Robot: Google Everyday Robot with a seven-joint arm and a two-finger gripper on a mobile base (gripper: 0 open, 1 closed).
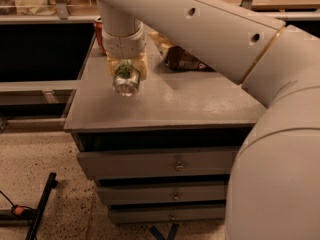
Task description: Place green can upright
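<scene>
The gripper (127, 70) is clamped on the green can (125, 84), holding it tilted, silver end outward, over the left of the grey cabinet top (190, 104). The grasp looks done. Standing it upright and letting go remain.
</scene>
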